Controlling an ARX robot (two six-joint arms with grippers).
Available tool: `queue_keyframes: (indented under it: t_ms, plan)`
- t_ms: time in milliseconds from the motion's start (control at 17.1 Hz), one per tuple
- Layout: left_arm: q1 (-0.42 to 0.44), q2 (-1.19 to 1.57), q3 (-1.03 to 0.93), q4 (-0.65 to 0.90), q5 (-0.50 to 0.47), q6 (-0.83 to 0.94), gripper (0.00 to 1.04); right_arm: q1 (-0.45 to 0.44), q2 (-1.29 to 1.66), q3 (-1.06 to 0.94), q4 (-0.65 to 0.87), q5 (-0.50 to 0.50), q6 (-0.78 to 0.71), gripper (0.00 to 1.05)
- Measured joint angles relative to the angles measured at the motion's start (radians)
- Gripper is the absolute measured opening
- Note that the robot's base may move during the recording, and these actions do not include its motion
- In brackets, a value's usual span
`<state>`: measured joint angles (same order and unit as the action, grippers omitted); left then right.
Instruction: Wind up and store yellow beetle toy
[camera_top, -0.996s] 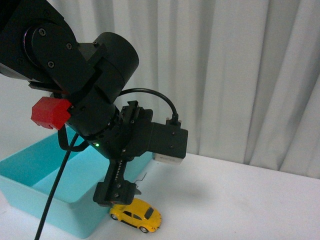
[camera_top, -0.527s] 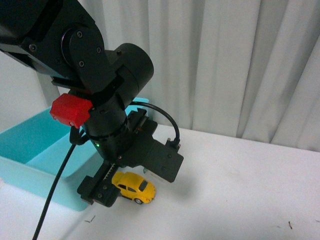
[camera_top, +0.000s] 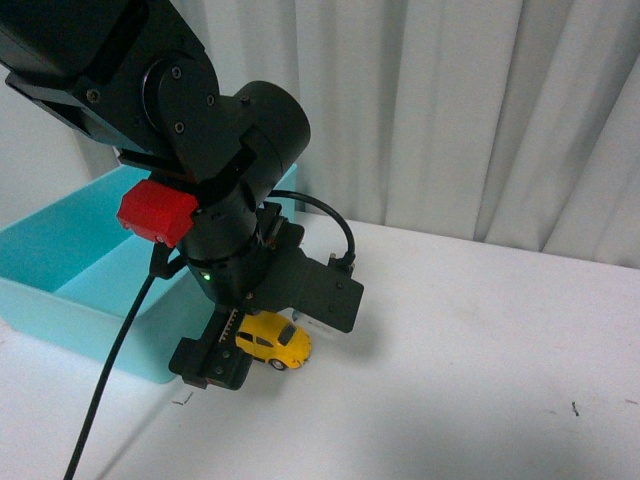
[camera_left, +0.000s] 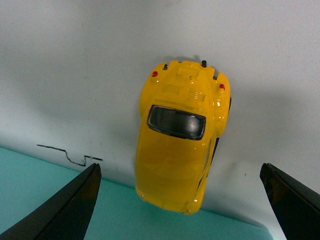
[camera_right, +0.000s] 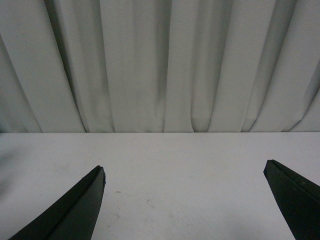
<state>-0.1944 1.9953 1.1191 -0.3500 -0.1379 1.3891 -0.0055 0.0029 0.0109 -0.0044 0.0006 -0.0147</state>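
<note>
Firstly, risks. Rated a slip as likeliest: glossy rounded shell on the yellow beetle toy (camera_left: 182, 140), hence a real chance of squeezing it out sideways, or tipping it onto two wheels, by closing too high on the curve. Rated the teal bin (camera_top: 70, 322) as second hazard: one end of the toy close against the bin wall, contact impossible to tell, and the left-hand finger of the left end effector (camera_left: 178, 172) partly over teal in the left wrist view. Risked, on a straight descent, landing a fingertip on the rim and shoving bin or toy. Flagged winding as well: spotted no key on the shell, so guessed at winding by dragging the wheels along the worktop (camera_top: 480, 330). Little run toward the bin, and no winding at all from a lifted grasp.

Found the toy upright on its wheels in the left half of the worktop, just beside the bin set toward the left edge, apart from the far edge under the curtain (camera_top: 450, 120). Logged the left end effector directly above it, fingers spread wide, one off each flank, toy roughly centred in the gap and slightly skewed to the closing line, touching nothing. Logged the right end effector (camera_right: 183, 167) likewise spread and empty, over white worktop, facing the curtain.
</note>
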Motion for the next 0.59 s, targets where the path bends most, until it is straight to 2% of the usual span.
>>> queue_keyframes:
  t_ms: [352, 586]
  plan:
    - [0.002, 0.041, 0.0, 0.04, 0.0, -0.001, 0.95, 0.0, 0.0, 0.0, 0.0, 0.0, 0.0, 0.98]
    - [0.002, 0.052, 0.001, 0.053, 0.0, -0.001, 0.83, 0.0, 0.0, 0.0, 0.0, 0.0, 0.0, 0.98]
